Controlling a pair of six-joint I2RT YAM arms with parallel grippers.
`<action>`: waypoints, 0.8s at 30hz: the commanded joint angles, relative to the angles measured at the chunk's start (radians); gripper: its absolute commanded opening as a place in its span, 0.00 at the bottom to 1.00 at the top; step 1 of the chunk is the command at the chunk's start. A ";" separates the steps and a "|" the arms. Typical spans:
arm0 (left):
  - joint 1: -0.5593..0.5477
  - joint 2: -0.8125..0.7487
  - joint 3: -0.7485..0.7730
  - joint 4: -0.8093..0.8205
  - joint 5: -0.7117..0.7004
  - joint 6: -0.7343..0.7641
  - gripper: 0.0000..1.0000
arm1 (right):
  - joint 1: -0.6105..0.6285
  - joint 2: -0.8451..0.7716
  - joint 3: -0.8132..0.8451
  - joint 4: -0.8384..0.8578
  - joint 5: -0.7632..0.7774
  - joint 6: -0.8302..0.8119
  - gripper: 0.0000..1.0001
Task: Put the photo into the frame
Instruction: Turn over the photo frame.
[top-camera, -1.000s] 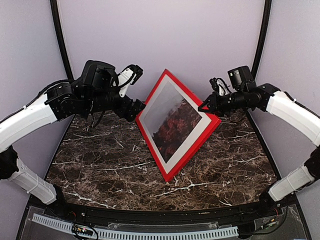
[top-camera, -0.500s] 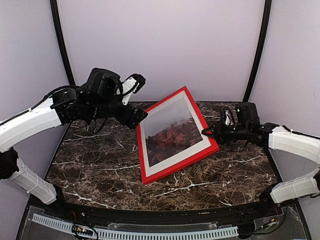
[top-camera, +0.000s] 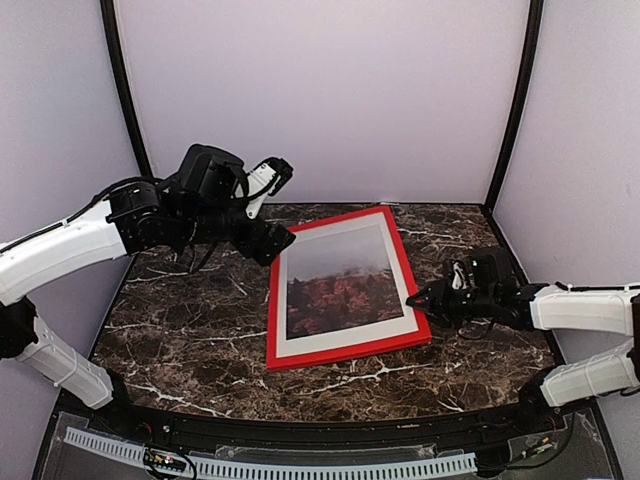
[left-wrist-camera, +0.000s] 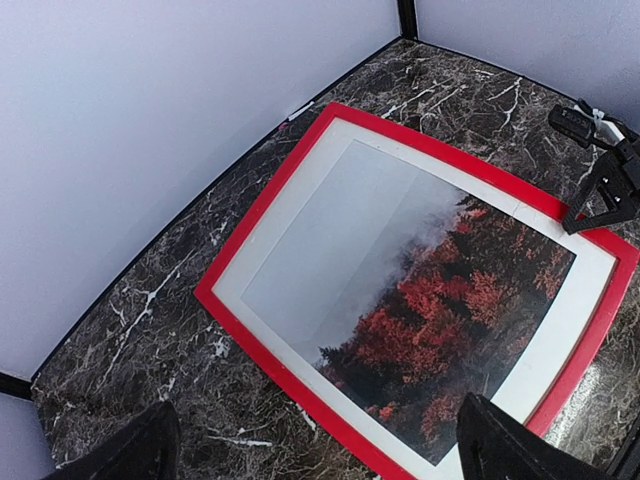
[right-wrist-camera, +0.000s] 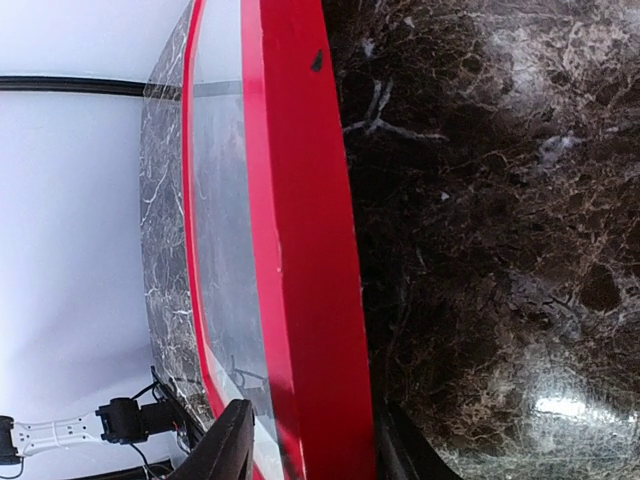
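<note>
Red rectangular frame (top-camera: 340, 353), misty autumn-trees photo (top-camera: 335, 290) inside, lay tilted, right side off marbled desk (top-camera: 190, 330); left fingers (left-wrist-camera: 140, 455) wide apart, 10 o'clock; right fingers (right-wrist-camera: 225, 450) straddled its 3 o'clock edge, clamping unclear.

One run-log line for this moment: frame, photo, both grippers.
frame: tilted, right side off table, face up | photo: inside frame | left gripper: open, over far-left corner | right gripper: open, straddling right edge

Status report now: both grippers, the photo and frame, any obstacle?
Left gripper open, raised beside the frame. Right gripper around its right edge, grip unclear. Photo inside, frame tilted, right side off table. Nothing in the way.
</note>
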 joint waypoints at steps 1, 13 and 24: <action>0.006 -0.029 -0.019 0.010 -0.006 -0.011 0.99 | 0.007 -0.005 -0.021 0.148 -0.014 0.018 0.41; 0.006 -0.062 -0.045 -0.014 -0.069 -0.002 0.99 | 0.017 0.014 -0.004 -0.017 0.016 -0.067 0.45; 0.019 -0.082 -0.054 -0.033 -0.097 -0.030 0.99 | 0.017 -0.015 0.133 -0.304 0.138 -0.216 0.63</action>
